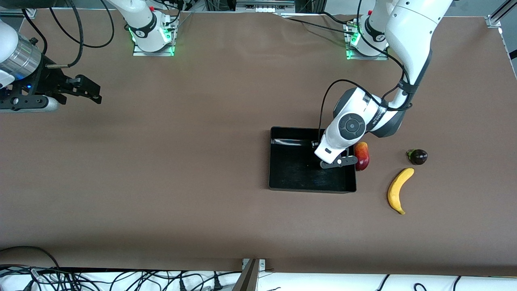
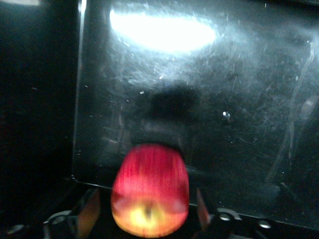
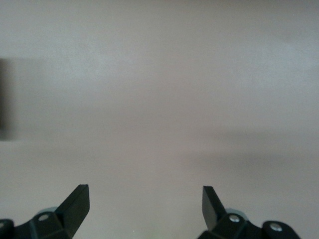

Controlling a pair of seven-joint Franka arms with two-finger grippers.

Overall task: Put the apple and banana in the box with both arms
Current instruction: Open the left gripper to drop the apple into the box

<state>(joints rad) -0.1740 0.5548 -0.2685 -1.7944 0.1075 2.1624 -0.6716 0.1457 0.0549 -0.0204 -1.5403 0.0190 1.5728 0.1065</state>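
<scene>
The apple (image 2: 149,191), red with a yellow patch and a stem dimple, sits between the fingers (image 2: 89,211) of my left gripper (image 2: 145,209) with a small gap on each side, streaked by motion. It is over the floor of the black box (image 2: 224,99). In the front view my left gripper (image 1: 338,161) is open, over the box (image 1: 311,189) near the wall toward the left arm's end, and the hand hides the apple. The yellow banana (image 1: 398,190) lies on the table beside the box, toward the left arm's end. My right gripper (image 1: 87,91) (image 3: 144,199) is open, empty and waits over bare table.
An elongated red-and-yellow fruit (image 1: 362,155) lies just outside the box wall beside my left gripper. A small dark purple fruit (image 1: 418,156) lies farther from the front camera than the banana. Cables hang below the table's front edge.
</scene>
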